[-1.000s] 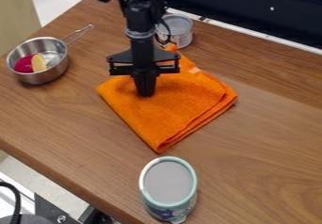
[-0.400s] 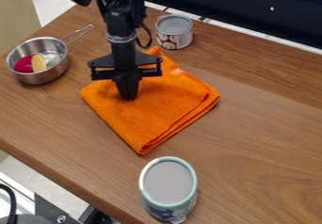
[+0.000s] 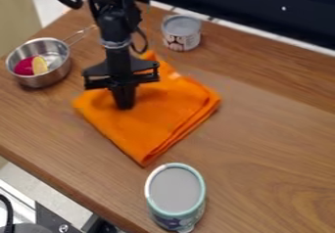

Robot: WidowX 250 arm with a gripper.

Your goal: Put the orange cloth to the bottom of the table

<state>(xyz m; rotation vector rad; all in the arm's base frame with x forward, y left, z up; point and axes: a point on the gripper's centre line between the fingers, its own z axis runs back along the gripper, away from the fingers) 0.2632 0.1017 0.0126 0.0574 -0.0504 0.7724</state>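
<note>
My black gripper (image 3: 124, 105) points down onto the left half of the orange cloth (image 3: 163, 117), its fingers close together with their tips against the fabric. The cloth lies folded and flat on the wooden table (image 3: 275, 144), one corner toward the front and another toward the back behind the gripper. Whether any fabric is pinched between the tips is hidden.
A metal pan (image 3: 62, 70) with a red and yellow item stands left of the cloth, its handle toward the back. One can (image 3: 181, 26) is behind the cloth. A teal-rimmed can (image 3: 175, 190) stands close to its front corner.
The gripper has moved left and slightly toward the front edge. The orange cloth has slid the same way along with it, away from the back can. The pan and cans have stayed put.
</note>
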